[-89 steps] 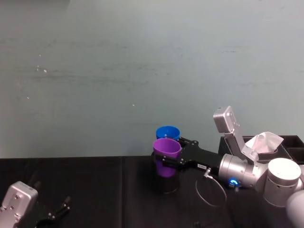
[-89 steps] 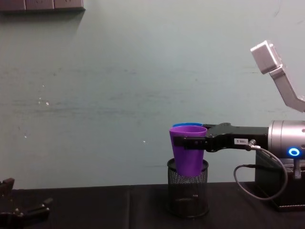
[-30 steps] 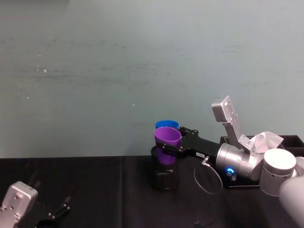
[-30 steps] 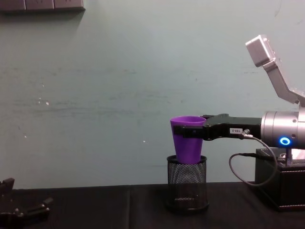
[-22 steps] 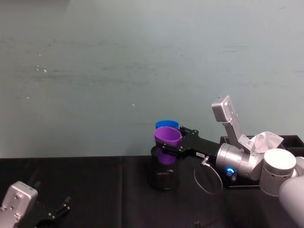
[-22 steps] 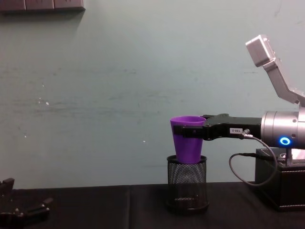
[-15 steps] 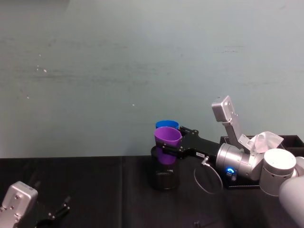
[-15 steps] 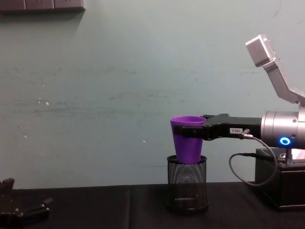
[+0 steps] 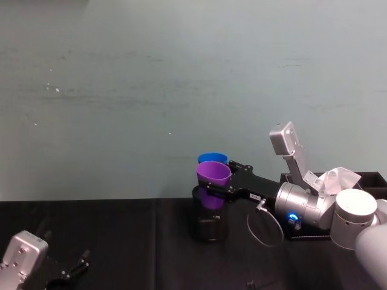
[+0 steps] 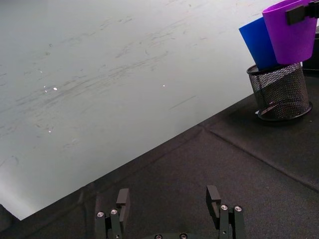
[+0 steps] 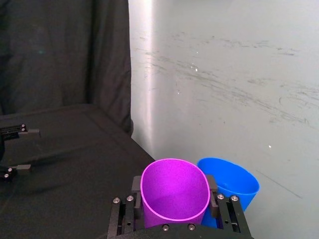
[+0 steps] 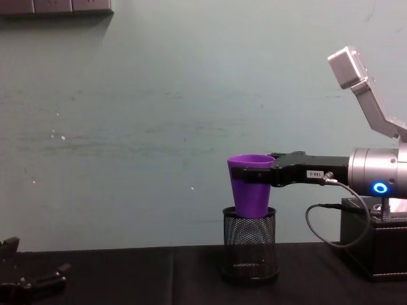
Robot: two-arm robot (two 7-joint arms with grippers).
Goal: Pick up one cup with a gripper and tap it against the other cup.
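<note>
My right gripper (image 9: 214, 190) is shut on the purple cup (image 9: 213, 179), one black finger (image 11: 135, 188) on each side of it below the rim. The cup hangs upright with its base at the rim of a black mesh pen holder (image 12: 250, 246). In the chest view the same gripper (image 12: 252, 176) holds the purple cup (image 12: 251, 190) from the right. The blue cup (image 9: 212, 158) stands in that holder just behind the purple one. Both show in the left wrist view, the blue cup (image 10: 256, 42) side by side with the purple cup (image 10: 291, 35); I cannot tell if they touch. My left gripper (image 10: 169, 205) rests open at the table's near left.
A black box with white tissue (image 9: 337, 180) stands behind my right arm at the far right. A teal wall (image 9: 181, 90) rises directly behind the cups. Black cloth (image 10: 199, 164) covers the table between the left gripper and the pen holder.
Since three seconds ago the right gripper has raised the purple cup until its base reaches the holder's rim. Over the last second nothing has moved.
</note>
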